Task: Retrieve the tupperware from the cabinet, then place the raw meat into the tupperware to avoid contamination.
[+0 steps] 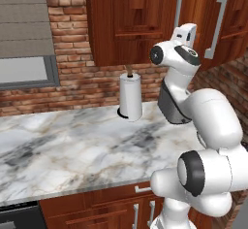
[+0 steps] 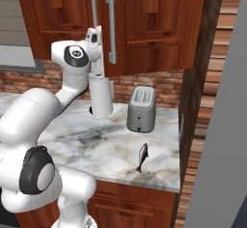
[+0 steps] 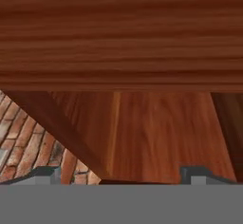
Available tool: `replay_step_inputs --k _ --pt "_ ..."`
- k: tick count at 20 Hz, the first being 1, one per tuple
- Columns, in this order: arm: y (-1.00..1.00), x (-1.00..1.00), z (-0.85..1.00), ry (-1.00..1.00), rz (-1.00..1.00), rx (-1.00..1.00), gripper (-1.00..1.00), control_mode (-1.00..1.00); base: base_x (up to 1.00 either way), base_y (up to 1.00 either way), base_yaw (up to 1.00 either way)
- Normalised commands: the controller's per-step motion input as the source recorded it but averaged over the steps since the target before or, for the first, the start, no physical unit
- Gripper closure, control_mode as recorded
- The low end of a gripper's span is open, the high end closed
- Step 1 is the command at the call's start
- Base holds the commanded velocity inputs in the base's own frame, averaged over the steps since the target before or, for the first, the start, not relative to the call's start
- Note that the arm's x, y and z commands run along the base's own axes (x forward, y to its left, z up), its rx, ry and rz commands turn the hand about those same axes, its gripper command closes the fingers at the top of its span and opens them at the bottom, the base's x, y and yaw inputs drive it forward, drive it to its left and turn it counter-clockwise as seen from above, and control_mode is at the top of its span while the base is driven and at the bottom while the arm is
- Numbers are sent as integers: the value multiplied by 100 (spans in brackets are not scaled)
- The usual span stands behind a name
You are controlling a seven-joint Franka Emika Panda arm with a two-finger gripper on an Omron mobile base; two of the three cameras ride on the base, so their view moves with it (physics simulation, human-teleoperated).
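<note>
The cabinet (image 2: 144, 14) of dark red-brown wood hangs above the counter with its right door partly open; two long silver bar handles (image 2: 111, 26) meet at its middle. The tupperware is hidden from view. My gripper (image 3: 122, 176) is raised close to the cabinet's lower edge, open, with nothing between its fingertips (image 3: 47, 173); the hand view looks at wood grain and a bit of brick. In the right base view my hand (image 2: 95, 37) sits just left of the handles. The raw meat (image 2: 141, 157), a small dark fish-shaped piece, lies near the counter's front edge.
A tall white paper-towel roll (image 1: 130, 97) stands at the back of the marble counter (image 1: 72, 145). A grey metal toaster (image 2: 141, 108) stands to its right. A brick wall (image 1: 72, 53) backs the counter, and a dark wooden side wall (image 2: 193, 101) closes its right end.
</note>
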Motion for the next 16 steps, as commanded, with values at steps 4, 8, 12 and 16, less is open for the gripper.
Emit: replay_step_inputs --k 4,8,12,16 --pt "-6 -56 36 -12 -18 -1 -100 -100 0 0 0" --pt "-1 -54 16 -2 -26 -1 -100 -100 0 0 0" --pt "-20 -36 16 0 -27 0 -100 -100 0 0 0" --pt "-75 -20 4 -6 -9 7 -100 -100 0 0 0"
